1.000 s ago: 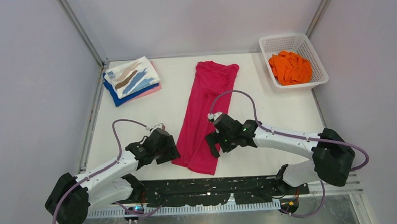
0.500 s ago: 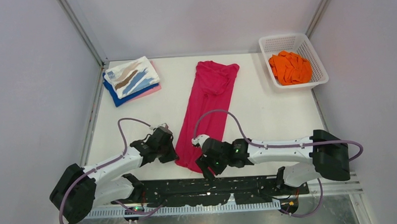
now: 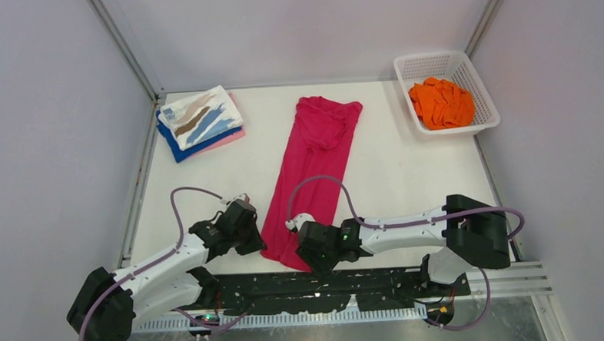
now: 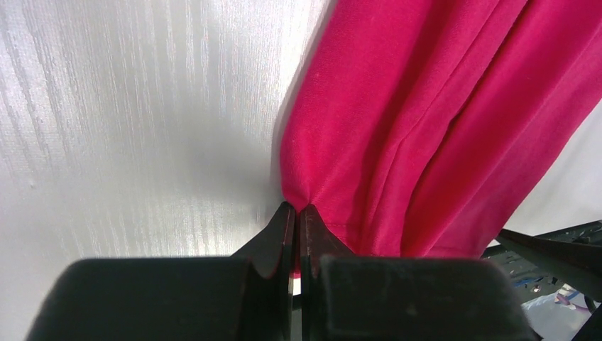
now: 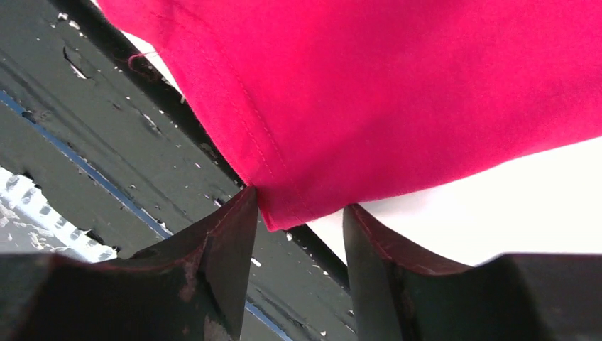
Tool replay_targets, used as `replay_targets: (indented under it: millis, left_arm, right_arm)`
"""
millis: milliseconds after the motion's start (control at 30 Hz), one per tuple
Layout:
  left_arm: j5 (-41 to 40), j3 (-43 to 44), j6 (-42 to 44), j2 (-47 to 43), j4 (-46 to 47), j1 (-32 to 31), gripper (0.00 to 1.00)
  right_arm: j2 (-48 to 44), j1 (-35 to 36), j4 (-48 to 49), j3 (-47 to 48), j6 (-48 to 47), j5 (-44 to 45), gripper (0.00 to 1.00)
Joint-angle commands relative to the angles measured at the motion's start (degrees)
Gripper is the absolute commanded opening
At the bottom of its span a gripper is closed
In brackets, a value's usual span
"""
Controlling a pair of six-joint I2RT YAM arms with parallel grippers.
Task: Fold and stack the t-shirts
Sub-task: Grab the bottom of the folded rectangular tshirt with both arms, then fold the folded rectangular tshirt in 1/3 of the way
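Two corners of the magenta t-shirt (image 4: 426, 106) are what I want, so that I can lift its near hem and fold it away from me. My left gripper (image 4: 297, 208) has its jaws pressed together on the cloth's left edge, which bunches just ahead of the tips. My right gripper (image 5: 302, 213) stands spread, with the right corner lying between its jaws, not yet pinched.

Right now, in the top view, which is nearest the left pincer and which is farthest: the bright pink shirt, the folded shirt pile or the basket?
1. The bright pink shirt: middle, pinched in the left pincer.
2. The folded shirt pile: far left corner.
3. The basket: far right corner.
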Motion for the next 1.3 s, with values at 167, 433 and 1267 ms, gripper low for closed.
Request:
replay_targets:
  millis: [167,433,1267]
  left_arm:
    - [0.2,-0.2,-1.5,-1.1,-1.1,-0.1,0.0]
    - [-1.8,0.3,-2.3,-11.0,-12.8,-2.0,0.0]
    - [-8.3,27.1,11.3,11.4,-3.2,-1.9,0.0]
  right_arm:
    - [1.7,2.2,-0.9,1.9,4.4,3.2,0.24]
    - [-5.9,2.2,-2.9,-3.0,7.6,-0.7,0.05]
    - [-11.8,-20.7,-1.3,1.6,-2.2,-14.8,0.06]
